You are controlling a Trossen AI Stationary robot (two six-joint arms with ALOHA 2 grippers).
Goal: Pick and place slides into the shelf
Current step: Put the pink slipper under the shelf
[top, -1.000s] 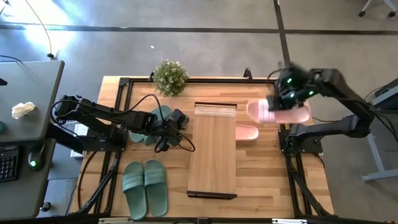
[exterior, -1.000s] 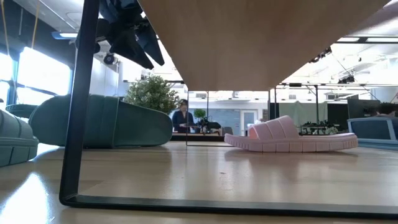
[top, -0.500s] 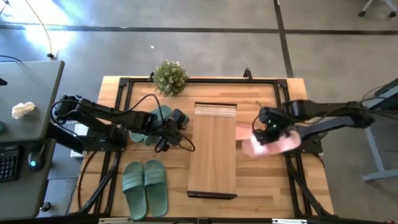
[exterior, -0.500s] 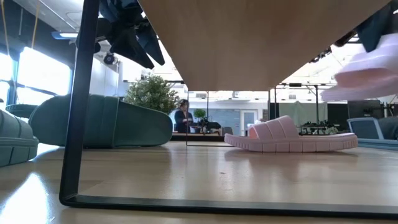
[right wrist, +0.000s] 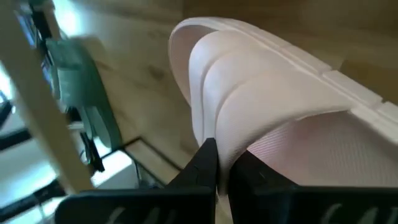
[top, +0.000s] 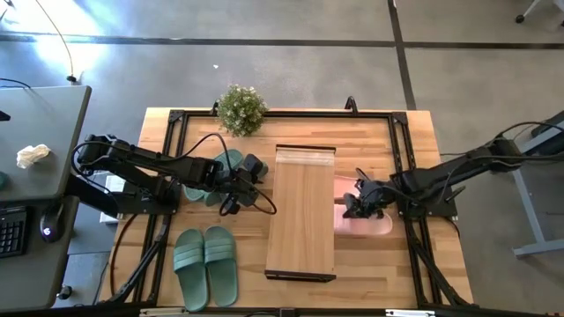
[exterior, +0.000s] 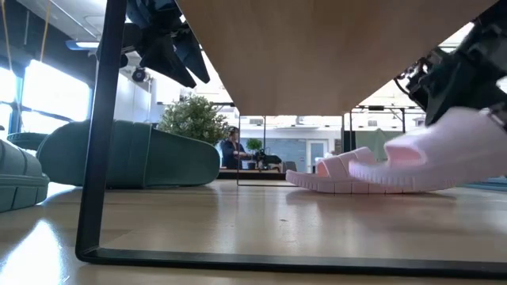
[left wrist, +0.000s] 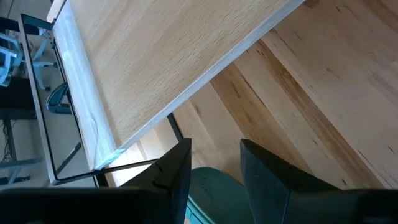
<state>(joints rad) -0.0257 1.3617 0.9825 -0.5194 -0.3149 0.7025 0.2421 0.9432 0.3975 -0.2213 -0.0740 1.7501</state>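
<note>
My right gripper (top: 359, 208) is shut on a light pink slide (top: 370, 224), low beside the right side of the shelf (top: 300, 211). The second pink slide (top: 349, 186) lies sole-down on the table just beyond it. My left gripper (left wrist: 214, 155) hovers left of the shelf with its fingers a little apart and nothing between them. One green slide (top: 227, 161) lies on the table under it, and another (top: 197, 190) lies under the arm. A further pair of green slides (top: 204, 264) lies sole-down at the near left. My right gripper pinches the edge of the pink slide's wide strap (right wrist: 214, 134) between its two fingers, one on the strap's outer face and one under it over the footbed. The fingers slant down toward the shelf. In the low view the slide (exterior: 444, 162) hangs tilted, just above the table.
A potted plant (top: 241, 108) stands at the far edge, left of the shelf. Black frame rails (top: 407, 158) run along the table's sides. A desk (top: 40, 167) stands off the left edge. Bare wood lies between the shelf and the near right corner.
My right gripper has come down from high over the far right of the table toward the near edge and the shelf, rolling as it went. The pink slide has gone with it and now hangs tilted, low beside the shelf's right side.
</note>
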